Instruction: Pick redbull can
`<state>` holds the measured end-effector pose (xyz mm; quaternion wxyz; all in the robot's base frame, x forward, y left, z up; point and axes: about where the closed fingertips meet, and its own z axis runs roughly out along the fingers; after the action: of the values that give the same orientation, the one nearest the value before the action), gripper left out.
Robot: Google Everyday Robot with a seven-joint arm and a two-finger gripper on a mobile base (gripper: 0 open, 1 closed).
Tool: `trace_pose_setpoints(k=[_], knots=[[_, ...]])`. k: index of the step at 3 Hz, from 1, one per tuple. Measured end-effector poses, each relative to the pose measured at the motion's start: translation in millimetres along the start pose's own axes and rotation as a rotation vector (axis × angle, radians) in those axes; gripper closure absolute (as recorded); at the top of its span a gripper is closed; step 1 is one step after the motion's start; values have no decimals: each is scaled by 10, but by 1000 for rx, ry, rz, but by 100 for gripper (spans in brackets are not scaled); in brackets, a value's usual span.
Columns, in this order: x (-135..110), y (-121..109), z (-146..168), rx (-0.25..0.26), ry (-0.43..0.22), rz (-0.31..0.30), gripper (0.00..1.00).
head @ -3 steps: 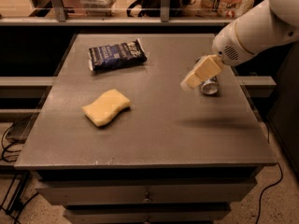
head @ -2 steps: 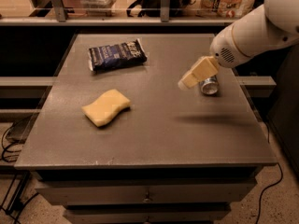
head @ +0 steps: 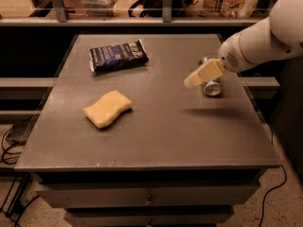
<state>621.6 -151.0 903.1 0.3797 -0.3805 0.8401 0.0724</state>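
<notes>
Near the table's (head: 161, 126) right edge, about halfway back: the redbull can (head: 212, 86). It appears to lie on its side, one shiny round end toward the camera, with the blue of its body just showing behind.

Gripper (head: 201, 74): cream-coloured, reaching in from beyond the table's right edge at the end of a white arm (head: 255, 44). It slants down and to the left, and its tip reaches past the can's left side, covering much of the body. It is still up above the tabletop. How far it stands open, cannot tell, but it has hold of nothing.

A soft shadow (head: 213, 111) lies on the tabletop toward the front edge from the can.

Yellow sponge (head: 108, 109): left of the table's middle, toward the front, lying flat, wavy outline.

Dark blue snack packet (head: 117, 56): back left part of the table, lying flat, slightly askew to the table's edges.

Sponge, packet and can are well apart from one another.

Table: grey top, drawers (head: 149, 200) under its front edge.
</notes>
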Motion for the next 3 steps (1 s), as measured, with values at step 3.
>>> trace_pose_setpoints(k=[3], knots=[[247, 100, 443, -68, 36, 93, 18]])
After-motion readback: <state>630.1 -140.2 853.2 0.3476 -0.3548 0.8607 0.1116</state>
